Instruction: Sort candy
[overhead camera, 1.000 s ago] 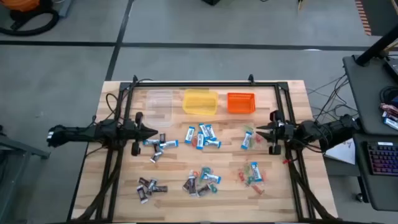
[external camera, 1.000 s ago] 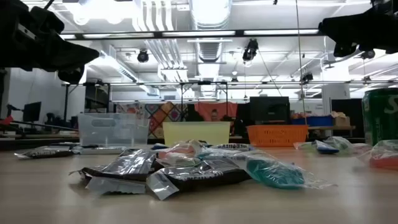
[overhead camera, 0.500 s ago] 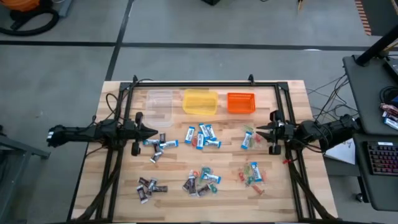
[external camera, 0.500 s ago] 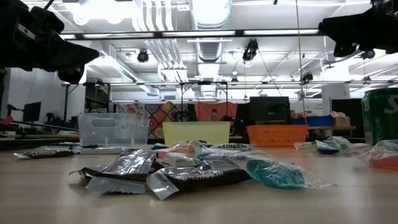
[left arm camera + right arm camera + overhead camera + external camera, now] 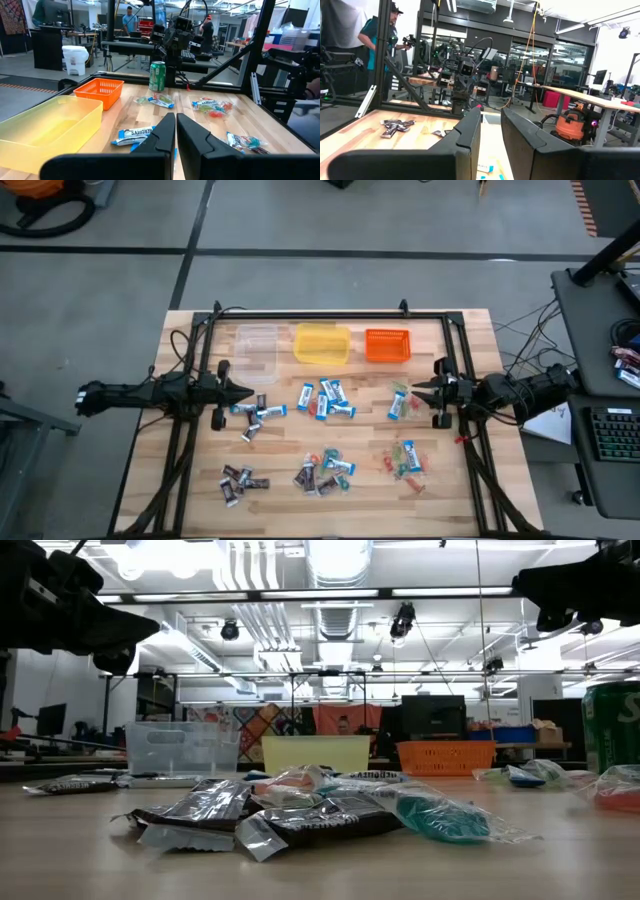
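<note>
On the wooden tabletop [image 5: 450, 490] the candy [image 5: 325, 400] lies scattered between the two arms, none of it touched: the left gripper [image 5: 245, 391] hovers just beside the blue-and-white pieces with its fingers pressed together, and the right gripper [image 5: 418, 390] hangs near another small cluster, fingers slightly apart and empty. From above, the tiny red, green and orange sweets lie in several separate clusters. Dark brown wrappers sit nearer the front edge.
</note>
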You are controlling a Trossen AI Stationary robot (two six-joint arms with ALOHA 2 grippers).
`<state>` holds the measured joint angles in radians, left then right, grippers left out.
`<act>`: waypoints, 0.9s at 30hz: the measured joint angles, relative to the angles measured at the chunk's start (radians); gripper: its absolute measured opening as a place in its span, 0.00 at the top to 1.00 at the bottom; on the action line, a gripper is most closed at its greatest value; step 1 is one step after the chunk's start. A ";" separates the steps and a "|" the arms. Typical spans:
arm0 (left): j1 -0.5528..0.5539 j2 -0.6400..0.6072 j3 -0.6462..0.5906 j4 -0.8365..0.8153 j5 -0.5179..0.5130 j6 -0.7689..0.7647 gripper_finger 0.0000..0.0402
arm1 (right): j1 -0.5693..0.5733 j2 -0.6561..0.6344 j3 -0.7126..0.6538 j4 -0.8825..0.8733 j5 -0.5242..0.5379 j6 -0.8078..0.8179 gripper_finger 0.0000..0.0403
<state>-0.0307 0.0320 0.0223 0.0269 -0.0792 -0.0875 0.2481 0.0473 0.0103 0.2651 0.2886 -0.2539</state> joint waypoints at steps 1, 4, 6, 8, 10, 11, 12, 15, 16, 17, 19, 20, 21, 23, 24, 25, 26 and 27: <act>0.000 0.000 0.000 0.000 0.000 0.000 1.00 | 0.000 0.000 0.000 0.000 0.000 0.000 0.83; 0.000 0.000 0.000 0.000 0.000 0.000 1.00 | 0.000 0.000 0.000 0.000 0.000 0.000 0.83; 0.000 0.000 0.000 0.000 0.000 0.000 1.00 | 0.000 0.000 0.000 0.000 0.000 0.000 0.83; 0.000 0.000 0.000 0.000 0.000 0.000 1.00 | 0.000 0.000 0.000 0.000 0.000 0.000 0.83; 0.000 0.000 0.000 0.000 0.000 0.000 1.00 | 0.000 0.000 0.000 0.000 0.000 0.000 0.83; 0.000 0.000 0.000 0.000 0.000 0.000 1.00 | 0.000 0.000 0.000 0.000 0.000 0.000 0.83; 0.000 0.000 0.000 0.000 0.000 0.000 1.00 | 0.000 0.000 0.000 0.000 0.000 0.000 0.83; 0.000 0.000 0.000 0.000 0.000 0.000 1.00 | 0.000 0.000 0.000 0.000 0.000 0.000 0.83; 0.000 0.000 0.000 0.000 0.000 0.000 1.00 | 0.000 0.000 0.000 0.000 0.000 0.000 0.83; 0.000 0.000 0.000 0.000 0.000 0.000 1.00 | 0.000 0.000 0.000 0.000 0.000 0.000 0.83; 0.000 0.000 0.000 0.000 0.000 0.000 1.00 | 0.000 0.000 0.000 0.000 0.000 0.000 0.83; 0.000 0.000 0.000 0.000 0.000 0.000 1.00 | 0.000 0.000 0.000 0.000 0.000 0.000 0.83; 0.000 0.000 0.000 0.000 0.000 0.000 1.00 | 0.000 0.000 0.000 0.000 0.000 0.000 0.83; 0.000 0.000 0.000 0.000 0.000 0.000 1.00 | 0.000 0.000 0.000 0.000 0.000 0.000 0.83; 0.000 0.000 0.000 0.000 0.000 0.000 1.00 | 0.000 0.000 0.000 0.000 0.000 0.000 0.83; 0.000 0.000 0.000 0.000 0.000 0.000 1.00 | 0.000 0.000 0.000 0.000 0.000 0.000 0.83; 0.000 0.000 0.000 0.004 0.000 0.000 1.00 | 0.000 0.000 0.000 0.000 0.000 0.000 0.83; 0.000 0.001 0.000 0.020 -0.001 -0.014 1.00 | 0.000 0.000 0.000 0.000 0.000 0.000 0.83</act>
<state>-0.0307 0.0325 0.0223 0.0472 -0.0806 -0.1019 0.2481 0.0471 0.0101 0.2653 0.2886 -0.2542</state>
